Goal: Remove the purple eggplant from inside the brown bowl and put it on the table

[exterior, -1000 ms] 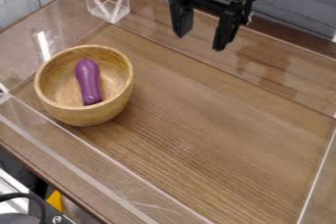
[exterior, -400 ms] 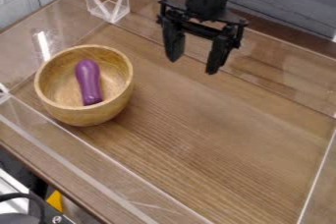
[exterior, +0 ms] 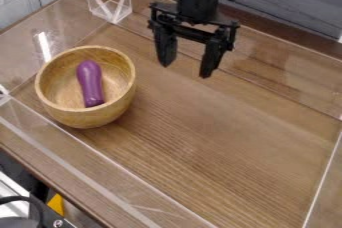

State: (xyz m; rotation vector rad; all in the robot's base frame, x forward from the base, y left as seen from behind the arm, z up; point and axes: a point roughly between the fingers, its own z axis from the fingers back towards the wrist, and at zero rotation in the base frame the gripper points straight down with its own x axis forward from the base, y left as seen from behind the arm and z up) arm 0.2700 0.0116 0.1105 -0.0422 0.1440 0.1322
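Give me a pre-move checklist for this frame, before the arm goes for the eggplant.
- Eggplant in the brown bowl: ok
- Eggplant in view, nothing covering it: ok
- Bowl upright on the table: ok
- Gripper open and holding nothing: ok
- Gripper lined up over the eggplant: not ok, it is off to the bowl's upper right in the image
- Eggplant loose enough to lift: cannot tell

1 purple eggplant (exterior: 90, 84) inside brown bowl (exterior: 112, 114).
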